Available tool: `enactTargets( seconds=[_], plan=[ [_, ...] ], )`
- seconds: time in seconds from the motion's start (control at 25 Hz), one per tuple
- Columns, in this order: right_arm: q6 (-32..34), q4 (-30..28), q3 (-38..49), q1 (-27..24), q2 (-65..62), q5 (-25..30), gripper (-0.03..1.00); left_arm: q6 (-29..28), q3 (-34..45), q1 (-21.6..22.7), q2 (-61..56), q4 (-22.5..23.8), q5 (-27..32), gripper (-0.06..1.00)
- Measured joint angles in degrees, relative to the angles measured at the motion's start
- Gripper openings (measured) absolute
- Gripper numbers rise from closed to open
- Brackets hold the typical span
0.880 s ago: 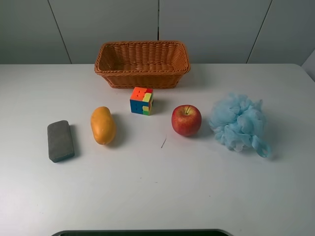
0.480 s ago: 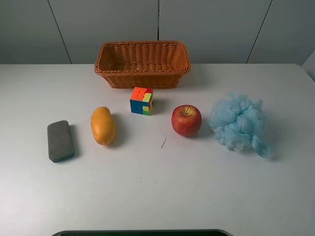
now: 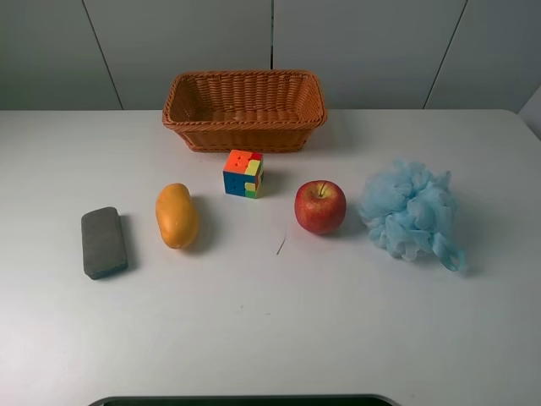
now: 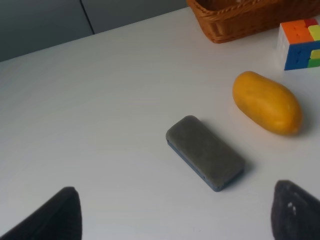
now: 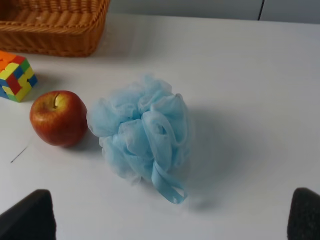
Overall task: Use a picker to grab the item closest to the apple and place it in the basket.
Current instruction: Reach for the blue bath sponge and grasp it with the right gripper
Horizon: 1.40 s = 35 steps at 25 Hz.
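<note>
Jaws gape on left gripper (image 4: 172, 220) and right gripper (image 5: 165, 220), holding nothing. Blue mesh pouf (image 5: 142, 132), nearest the apple (image 5: 58, 118), sits just beside it on the counter (image 3: 270, 321); a careless pinch may nudge the apple rolling, or catch only loose frills that slip.
</note>
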Motion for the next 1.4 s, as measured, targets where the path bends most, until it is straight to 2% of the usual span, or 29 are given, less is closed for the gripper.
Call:
enactTargets(
  seconds=[0.28,0.48,0.8,1.12,1.4],
  plan=[
    [-2.5,0.0,-9.6,0.0,21.9,-3.1,0.7,-0.3,0.0,0.0,0.0,0.0,0.0,0.73],
    [-3.3,0.4,-14.4,2.5,36.3,-5.6,0.7,-0.3,0.0,0.0,0.0,0.0,0.0,0.73],
    [-4.2,2.9,-21.4,2.7,58.0,-6.8,0.7,-0.4,0.0,0.0,0.0,0.0,0.0,0.73],
    [-6.0,4.5,-24.4,2.7,75.4,-7.5,0.7,-0.4,0.0,0.0,0.0,0.0,0.0,0.73],
    [-7.2,4.6,-24.5,2.7,86.5,-10.5,0.7,-0.4,0.0,0.0,0.0,0.0,0.0,0.73]
  ],
)
